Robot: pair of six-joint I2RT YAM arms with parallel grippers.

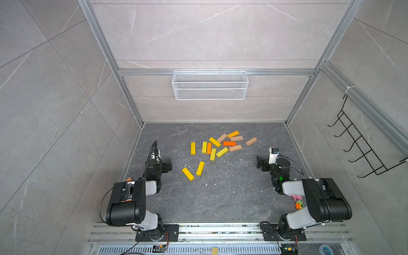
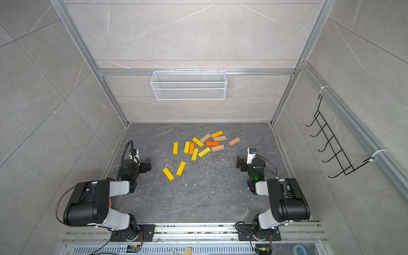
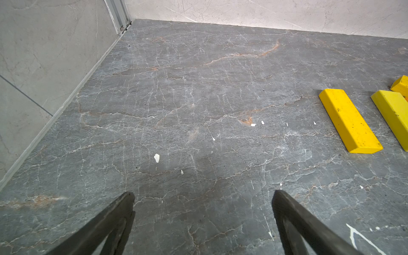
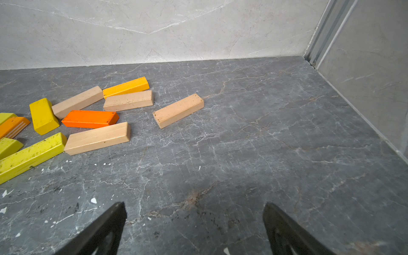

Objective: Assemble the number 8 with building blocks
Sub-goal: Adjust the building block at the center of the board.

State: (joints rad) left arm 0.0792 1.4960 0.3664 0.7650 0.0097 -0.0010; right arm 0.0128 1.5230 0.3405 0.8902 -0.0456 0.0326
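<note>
Several building blocks lie loose and flat on the dark stone floor in both top views. The main cluster (image 1: pixel 220 144) of yellow, orange and tan bars is toward the back; a lone tan bar (image 1: pixel 251 141) lies to its right. Two yellow bars (image 1: pixel 200 168) (image 1: pixel 187 174) lie nearer the front. My left gripper (image 1: pixel 169 164) (image 3: pixel 203 194) hovers open left of these two, over bare floor; a yellow bar (image 3: pixel 350 120) shows ahead. My right gripper (image 1: pixel 260 163) (image 4: pixel 194 204) stands open to the right of the cluster, holding nothing, with the lone tan bar (image 4: pixel 178 110) ahead.
A white mesh basket (image 1: pixel 209 85) hangs on the back wall, and a black wire hook rack (image 1: pixel 357 143) on the right wall. Small pink and orange toys (image 1: pixel 298 202) lie by the right arm. A thin bent wire (image 1: pixel 187 165) lies beside the front yellow bars.
</note>
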